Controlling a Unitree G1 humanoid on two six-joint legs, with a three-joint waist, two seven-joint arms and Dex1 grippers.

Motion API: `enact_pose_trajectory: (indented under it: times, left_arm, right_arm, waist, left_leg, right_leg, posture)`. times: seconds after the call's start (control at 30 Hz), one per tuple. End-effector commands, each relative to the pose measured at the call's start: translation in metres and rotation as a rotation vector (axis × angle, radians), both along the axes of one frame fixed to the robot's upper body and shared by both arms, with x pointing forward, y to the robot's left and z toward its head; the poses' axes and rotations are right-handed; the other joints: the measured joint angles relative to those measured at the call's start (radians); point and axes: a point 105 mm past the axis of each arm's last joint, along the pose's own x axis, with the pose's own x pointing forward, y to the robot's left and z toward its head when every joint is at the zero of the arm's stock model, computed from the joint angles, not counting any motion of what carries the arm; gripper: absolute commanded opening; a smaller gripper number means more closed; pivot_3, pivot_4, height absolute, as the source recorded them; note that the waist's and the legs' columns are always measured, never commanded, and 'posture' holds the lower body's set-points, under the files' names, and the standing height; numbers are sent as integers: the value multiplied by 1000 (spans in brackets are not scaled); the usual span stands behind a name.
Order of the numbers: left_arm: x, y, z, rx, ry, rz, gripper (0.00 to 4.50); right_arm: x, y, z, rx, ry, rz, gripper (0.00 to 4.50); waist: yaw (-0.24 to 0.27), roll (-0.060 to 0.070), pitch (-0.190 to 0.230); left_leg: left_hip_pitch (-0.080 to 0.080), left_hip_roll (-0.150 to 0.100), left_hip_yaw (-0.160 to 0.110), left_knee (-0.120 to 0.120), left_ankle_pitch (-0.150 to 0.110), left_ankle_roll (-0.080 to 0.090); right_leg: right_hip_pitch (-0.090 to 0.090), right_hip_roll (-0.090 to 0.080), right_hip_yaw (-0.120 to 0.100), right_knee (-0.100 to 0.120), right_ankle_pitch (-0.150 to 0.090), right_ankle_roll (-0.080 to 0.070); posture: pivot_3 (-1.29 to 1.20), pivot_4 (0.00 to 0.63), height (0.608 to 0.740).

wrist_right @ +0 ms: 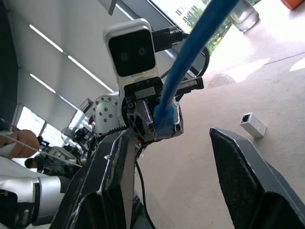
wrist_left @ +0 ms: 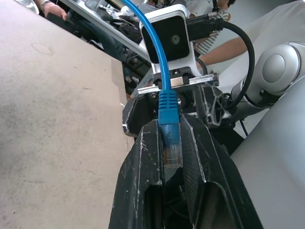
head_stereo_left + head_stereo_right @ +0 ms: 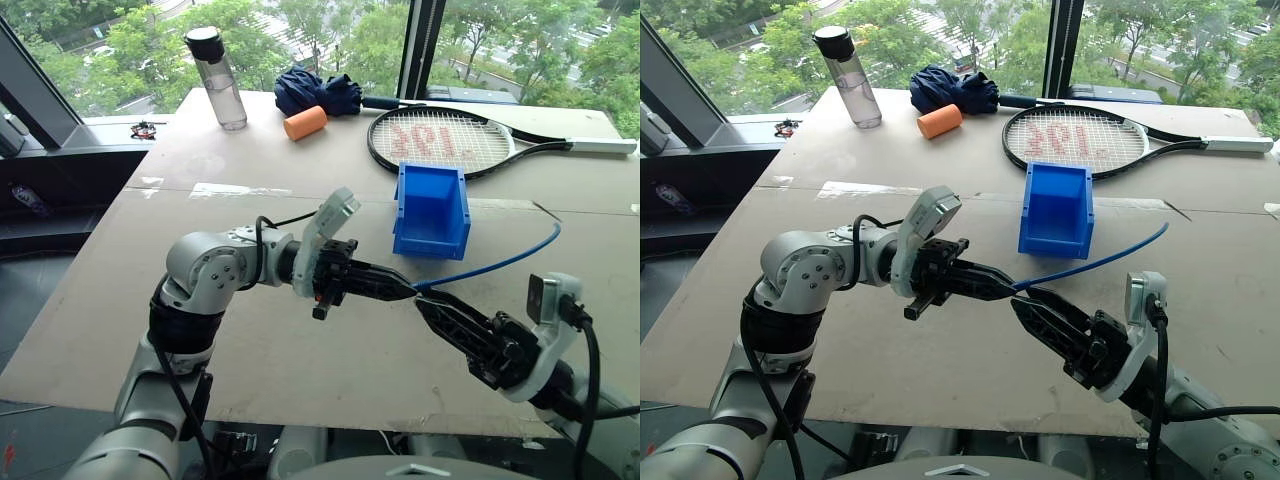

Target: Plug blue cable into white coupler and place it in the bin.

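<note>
While pinched tight in the left end effector (image 3: 405,290), blue cable (image 3: 500,262) plug sits mid-air, near side of blue bin (image 3: 432,210). Right end effector (image 3: 1025,303) parted, just beside. Light, bendy; best held by stiff plug. White coupler (image 1: 253,125) lying on counter (image 3: 300,340).

The table (image 3: 300,340) at mid-frame is matt, rough tan board, faintly scuffed. The bin (image 3: 432,212) is smooth glossy blue plastic. The blue cable (image 3: 500,262) has a sleek rubbery jacket and a clear plastic plug. The left gripper (image 2: 169,143) has scratched, dull black fingers. The white coupler (image 1: 253,125) looks like smooth plastic.
</note>
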Motion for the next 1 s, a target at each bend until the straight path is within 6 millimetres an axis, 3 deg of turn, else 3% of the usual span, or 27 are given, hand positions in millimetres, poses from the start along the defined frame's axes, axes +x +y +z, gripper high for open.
enact_pose_trajectory:
  times: [0.03, 1.0]
  left_arm:
    - [-6, -1, 5, -28, -26, -30, 0]
    - [-8, -1, 3, -32, -28, -39, 0]
  right_arm:
    - [-2, 2, 13, 26, -58, 10, 2456]
    - [11, 12, 18, 1, -40, 22, 2456]
  waist:
    - [0, 0, 0]
    - [0, 0, 0]
  left_leg:
    - [0, 0, 0, 0, 0, 0]
    - [0, 0, 0, 0, 0, 0]
  right_leg:
    - [0, 0, 0, 0, 0, 0]
    - [0, 0, 0, 0, 0, 0]
  posture:
    - [0, 150, 740]
    - [0, 150, 740]
